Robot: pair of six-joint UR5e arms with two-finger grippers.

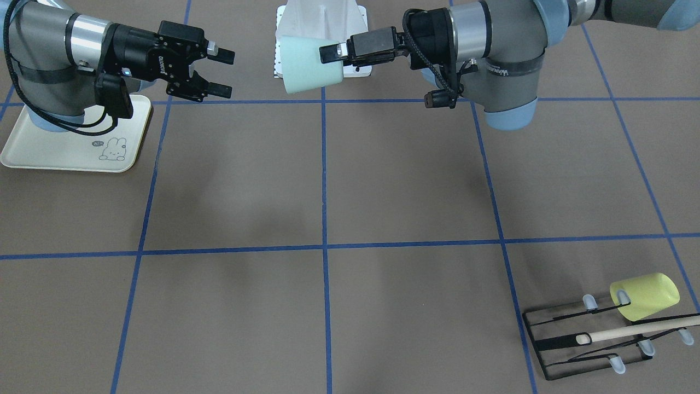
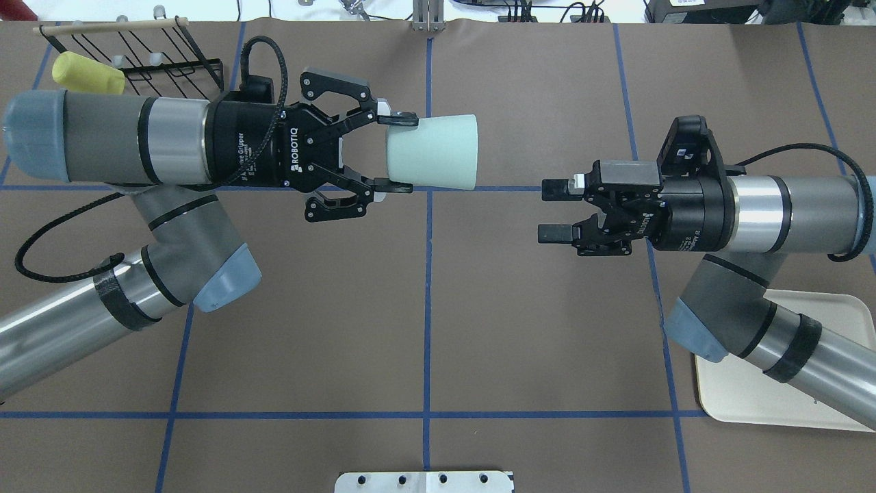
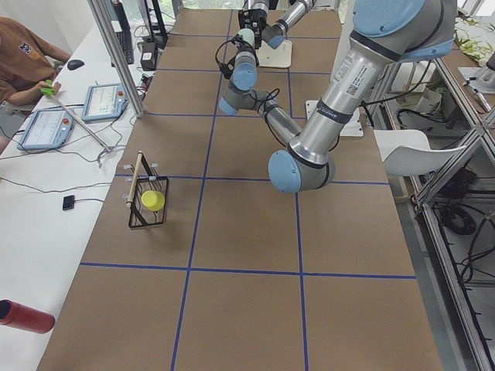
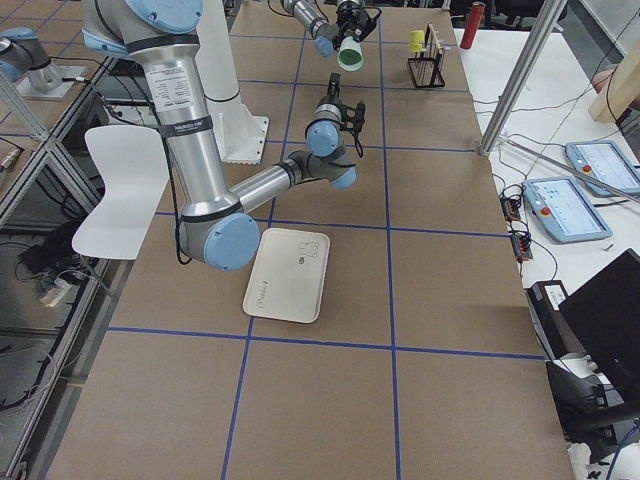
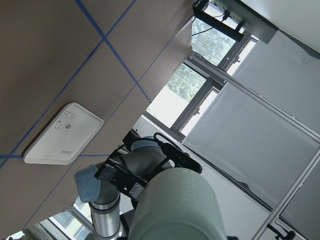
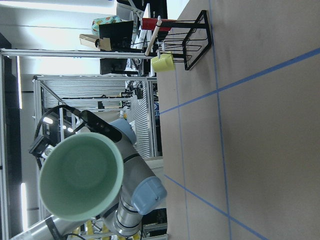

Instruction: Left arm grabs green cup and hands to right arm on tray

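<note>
Left gripper [image 2: 399, 154] is clamped on the green cup [image 2: 438, 152], one finger on each side of the narrow base end, pads touching the cup wall. Cup is held off the table [image 2: 438, 308], lying sideways, wide mouth pointing at the right gripper [image 2: 553, 211]. In the overhead view it sits over the middle blue tape line [image 2: 426, 329], on the far half of the table. Right wrist view looks straight into the cup's open mouth; the inside looks hollow, with nothing seen in it. Left wrist view shows only the cup's outer wall filling the bottom of the frame. Right gripper is spread open with its fingers parallel, holding nothing and touching nothing, aimed at the cup mouth, with a clear gap between fingertips and rim. Both grippers are level and face each other across the table's middle. Tray [image 2: 746, 400] lies flat on the table on the robot's right near side, partly under the right arm [image 2: 766, 332], well apart from the cup; nothing is seen on its visible part. Left arm [image 2: 102, 137] reaches in horizontally, black cable [image 2: 41, 270] looping below it. Yellow-green cup [image 2: 87, 73] sits at the wire rack [image 2: 174, 58] in the far left corner, a wooden rod [image 2: 109, 25] across the rack's top.
</note>
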